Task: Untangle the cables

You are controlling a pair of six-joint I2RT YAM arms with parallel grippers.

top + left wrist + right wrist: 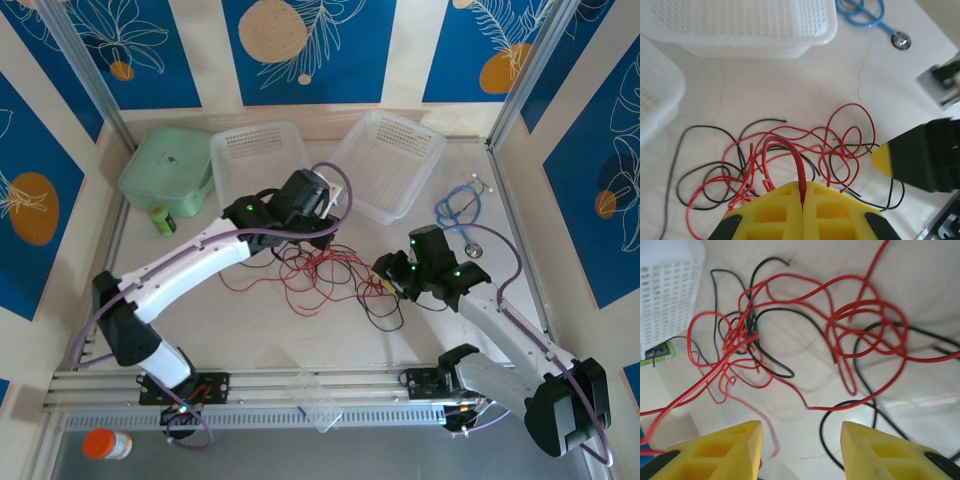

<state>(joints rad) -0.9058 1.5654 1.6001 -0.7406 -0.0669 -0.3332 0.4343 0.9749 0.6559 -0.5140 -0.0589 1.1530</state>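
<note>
Left gripper point(802, 194) clamped on a red cable point(800, 172) loop. Right gripper point(801, 437) jaws apart, nothing held, hovering over the cables point(325, 272), which lie tangled between the two grippers. Risk: a lift likely cinches the red-black knot point(742, 335) or drags the whole pile, since the loops interlock.

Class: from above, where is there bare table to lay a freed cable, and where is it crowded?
Bare: the strip between the cables and the front rail, and between the cables and the white basket. Crowded: the middle tangle and the far edge.
</note>
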